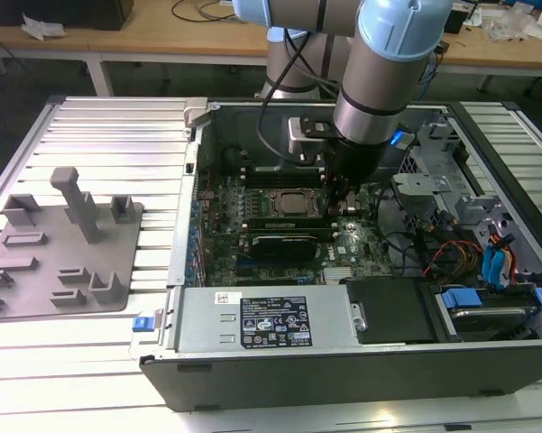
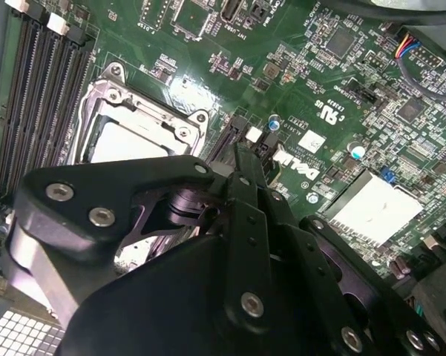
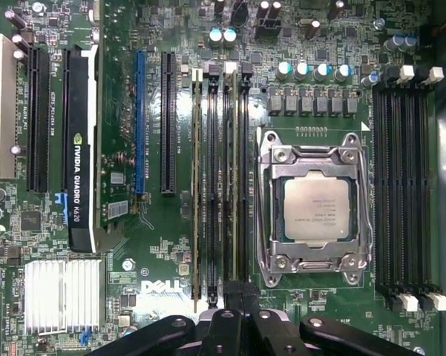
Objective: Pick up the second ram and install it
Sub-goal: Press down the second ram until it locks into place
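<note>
Beside the processor (image 3: 316,208), claw (image 3: 234,291) closed over the second ram (image 3: 231,178).

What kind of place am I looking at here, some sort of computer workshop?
Likely a robotics lab or test bench for computer assembly: an open computer case lies on a slatted metal table, a robot arm reaches onto its motherboard, and wooden workbenches stand behind.

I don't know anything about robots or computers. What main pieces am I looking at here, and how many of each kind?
Robot arm: 1
Tool: 1
Open computer case: 1
Grey fixture plate: 1
Square silver processor: 1
Black graphics card: 1
Finned silver heatsink: 1
Total: 7
</note>
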### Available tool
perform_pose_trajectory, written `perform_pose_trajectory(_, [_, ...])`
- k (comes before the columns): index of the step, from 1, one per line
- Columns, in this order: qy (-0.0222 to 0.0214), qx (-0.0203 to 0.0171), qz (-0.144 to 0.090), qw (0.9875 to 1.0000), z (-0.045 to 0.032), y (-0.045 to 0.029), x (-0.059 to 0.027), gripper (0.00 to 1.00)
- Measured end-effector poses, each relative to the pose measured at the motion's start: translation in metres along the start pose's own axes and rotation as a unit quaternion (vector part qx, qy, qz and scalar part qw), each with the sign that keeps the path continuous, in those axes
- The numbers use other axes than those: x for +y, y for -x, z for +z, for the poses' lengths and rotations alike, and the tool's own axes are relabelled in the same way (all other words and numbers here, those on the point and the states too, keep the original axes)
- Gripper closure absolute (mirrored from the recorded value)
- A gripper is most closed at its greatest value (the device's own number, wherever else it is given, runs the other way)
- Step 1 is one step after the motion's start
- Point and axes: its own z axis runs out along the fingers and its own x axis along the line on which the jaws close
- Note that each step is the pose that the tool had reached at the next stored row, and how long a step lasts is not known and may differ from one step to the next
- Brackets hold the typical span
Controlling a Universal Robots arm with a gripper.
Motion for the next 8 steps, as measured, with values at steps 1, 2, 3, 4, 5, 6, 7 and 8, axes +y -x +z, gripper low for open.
perform_pose_trajectory(1, [0.0,0.0,0.0,1.0,0.0001,0.0,0.0,0.92])
perform_pose_trajectory(2, [0.0,-0.0002,0.0,1.0,0.0003,0.0001,0.0,0.92])
perform_pose_trajectory(3, [0.0,-0.0001,0.0,1.0,0.0009,0.0,0.0,0.92])
perform_pose_trajectory(4, [0.0,0.0,0.0,1.0,0.0014,-0.0001,-0.0001,0.92])
perform_pose_trajectory(5, [0.0,0.0001,0.0,1.0,0.0014,-0.0001,0.0,0.92])
perform_pose_trajectory(6, [0.0,-0.0001,0.0,1.0,0.0015,-0.0001,0.0,0.92])
perform_pose_trajectory(7, [0.0,-0.0002,0.0,1.0,0.0016,0.0,-0.0001,0.92])
perform_pose_trajectory(8, [-0.0001,-0.0005,0.0,1.0,0.001,0.0001,0.0,0.92])
